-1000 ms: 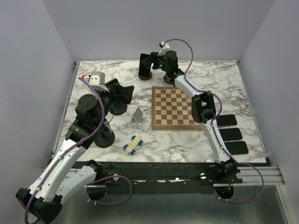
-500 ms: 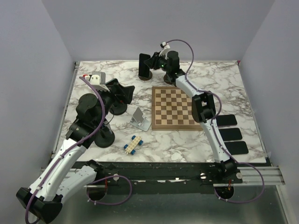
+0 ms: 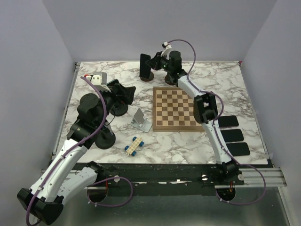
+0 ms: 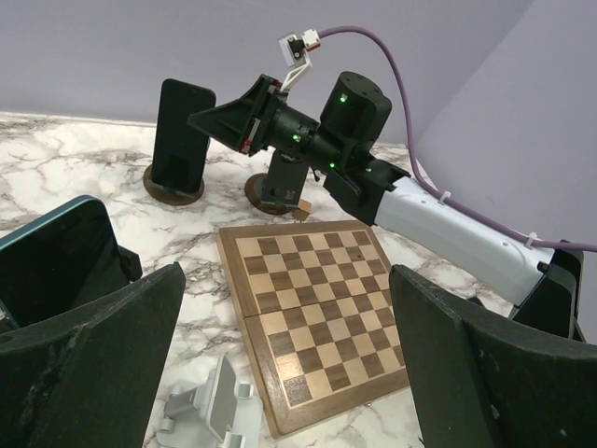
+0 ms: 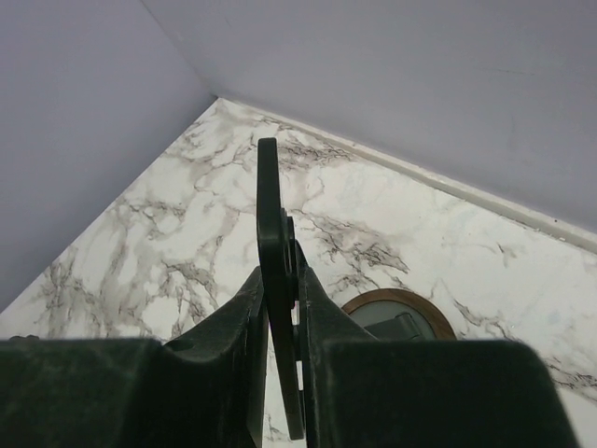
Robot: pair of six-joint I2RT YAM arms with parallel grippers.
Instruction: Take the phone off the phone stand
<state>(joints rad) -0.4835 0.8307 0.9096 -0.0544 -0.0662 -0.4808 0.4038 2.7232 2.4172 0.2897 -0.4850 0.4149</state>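
The phone (image 3: 145, 65), a black slab, stands upright over its round phone stand (image 3: 146, 76) at the back of the table. My right gripper (image 3: 152, 63) reaches in from the right and is shut on the phone's upper part. In the right wrist view the phone (image 5: 270, 215) is edge-on, pinched between both fingers of the right gripper (image 5: 278, 276), with a round stand base (image 5: 396, 313) below and to the right. In the left wrist view the phone (image 4: 182, 121) rises from the stand (image 4: 174, 184). My left gripper (image 4: 287, 280) is open and holds nothing.
A chessboard (image 3: 175, 109) lies mid-table, with a silver folding stand (image 3: 140, 118) and a blue-and-white toy block (image 3: 133, 145) to its left. Three black phones (image 3: 233, 135) lie at the right edge. A teal phone (image 4: 56, 271) stands beside my left gripper.
The right gripper's jaws have closed onto the phone. The phone still stands over its stand, and the left arm has not moved.
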